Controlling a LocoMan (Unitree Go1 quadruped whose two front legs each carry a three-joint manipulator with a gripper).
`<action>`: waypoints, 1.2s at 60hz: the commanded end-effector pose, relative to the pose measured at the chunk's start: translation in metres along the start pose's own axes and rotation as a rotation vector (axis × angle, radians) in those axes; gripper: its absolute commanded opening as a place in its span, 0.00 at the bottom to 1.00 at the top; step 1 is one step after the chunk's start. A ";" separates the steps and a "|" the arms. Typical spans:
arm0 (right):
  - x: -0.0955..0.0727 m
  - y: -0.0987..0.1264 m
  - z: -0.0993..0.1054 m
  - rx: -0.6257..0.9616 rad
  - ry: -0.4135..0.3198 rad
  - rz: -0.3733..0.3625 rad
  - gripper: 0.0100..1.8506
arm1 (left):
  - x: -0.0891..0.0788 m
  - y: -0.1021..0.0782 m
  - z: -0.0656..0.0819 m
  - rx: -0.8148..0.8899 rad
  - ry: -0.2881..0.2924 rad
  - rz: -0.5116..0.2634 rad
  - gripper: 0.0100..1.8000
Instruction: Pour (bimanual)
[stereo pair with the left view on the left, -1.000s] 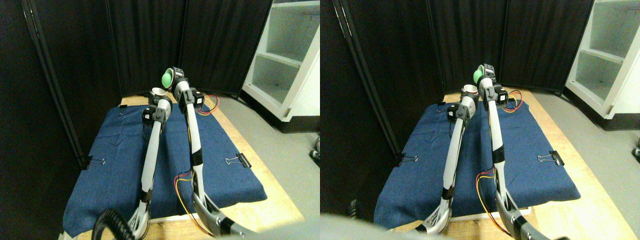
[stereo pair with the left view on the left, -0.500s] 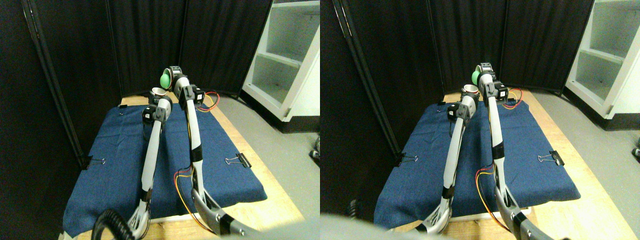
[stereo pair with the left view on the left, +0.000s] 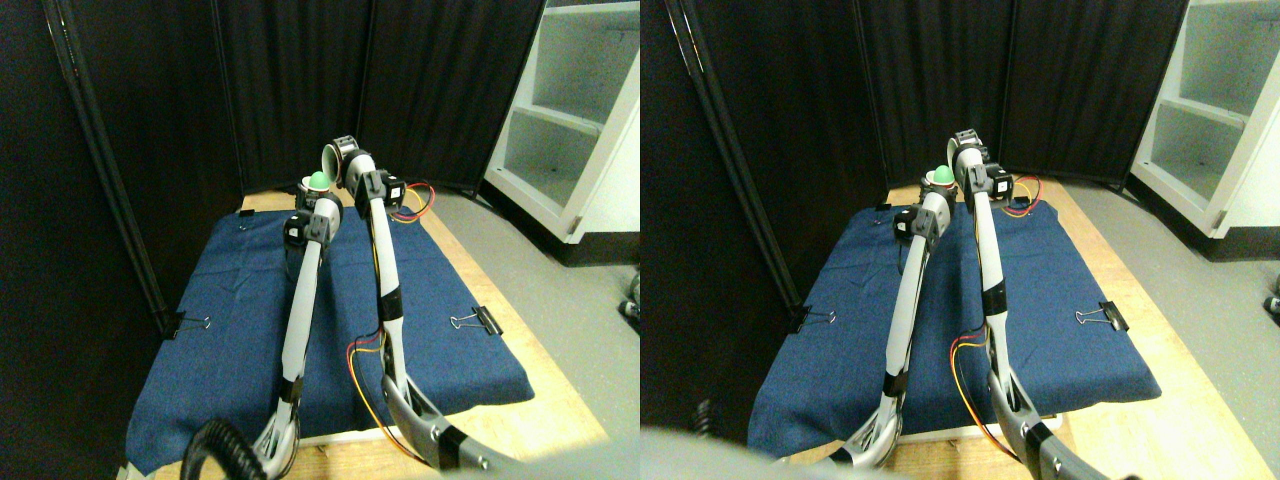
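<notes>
My left gripper (stereo pair with the left view on the left: 320, 200) holds a small white cup (stereo pair with the left view on the left: 312, 187) upright above the far end of the blue cloth (stereo pair with the left view on the left: 230, 330). A green ball (stereo pair with the left view on the left: 317, 180) sits in that cup's mouth. Just above and to the right, my right gripper (stereo pair with the left view on the left: 352, 165) holds a second pale cup (stereo pair with the left view on the left: 332, 156) tipped on its side, its mouth facing left and down towards the first cup. The tipped cup's mouth looks pale, with no ball showing in it. Both arms reach far forward, side by side.
The cloth is fixed to a wooden board (stereo pair with the left view on the left: 540, 400) by binder clips (stereo pair with the left view on the left: 478, 320) at its edges. Black curtains (stereo pair with the left view on the left: 300, 80) close off the back and left. A white shelf unit (stereo pair with the left view on the left: 570, 120) stands at the right on grey floor.
The green ball has left the right-hand cup and now sits in the left-hand cup. The right cup has tipped further down and moved slightly left. The left arm has held still.
</notes>
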 end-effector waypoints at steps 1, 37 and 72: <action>-0.001 0.003 0.007 0.016 -0.028 -0.035 0.17 | 0.002 -0.008 0.000 -0.010 -0.009 -0.049 0.18; 0.002 -0.035 -0.007 0.846 -0.155 -0.247 0.17 | 0.002 -0.008 0.003 -0.005 -0.014 -0.054 0.18; -0.002 -0.051 -0.051 1.390 -0.230 -0.213 0.17 | 0.005 0.015 0.035 0.027 -0.062 -0.059 0.18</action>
